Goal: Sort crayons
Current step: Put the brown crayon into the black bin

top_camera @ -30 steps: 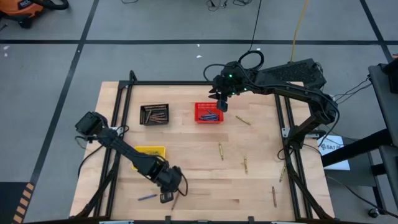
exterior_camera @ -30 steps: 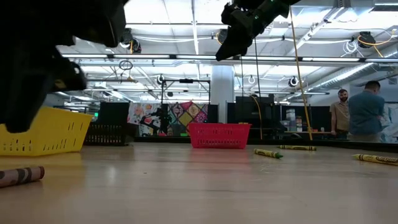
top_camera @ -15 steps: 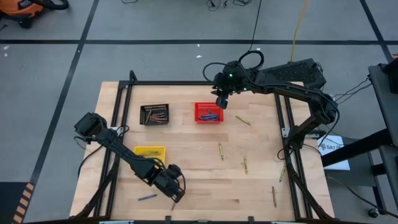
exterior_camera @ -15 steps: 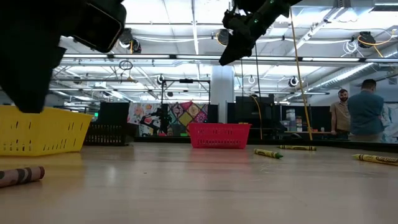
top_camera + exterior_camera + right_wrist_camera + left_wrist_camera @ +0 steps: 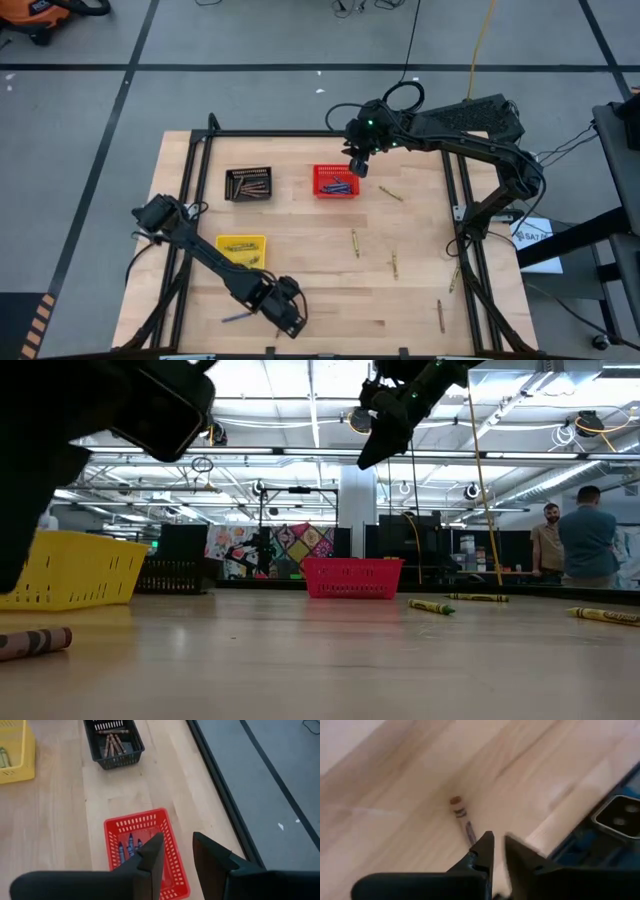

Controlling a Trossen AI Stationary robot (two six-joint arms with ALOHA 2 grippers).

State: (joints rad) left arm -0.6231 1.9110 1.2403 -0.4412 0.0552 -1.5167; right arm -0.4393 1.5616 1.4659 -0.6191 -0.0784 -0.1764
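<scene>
While left end effector (image 5: 498,851) nears brown crayon (image 5: 461,817), right end effector (image 5: 174,854) above red basket (image 5: 170,841)

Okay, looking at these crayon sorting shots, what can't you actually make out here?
- Yellow basket contents: too small in the high view, cut off by the edge in the right wrist view.
- Whether the left gripper touches the brown crayon: its fingers cover the crayon's near end.
- The loose blue crayon's label: too small.

You have three baskets (image 5: 336,181) across the tabletop's (image 5: 420,225) far left half, crayons (image 5: 354,243) scattered right, and a few crayons at the near edge.
</scene>
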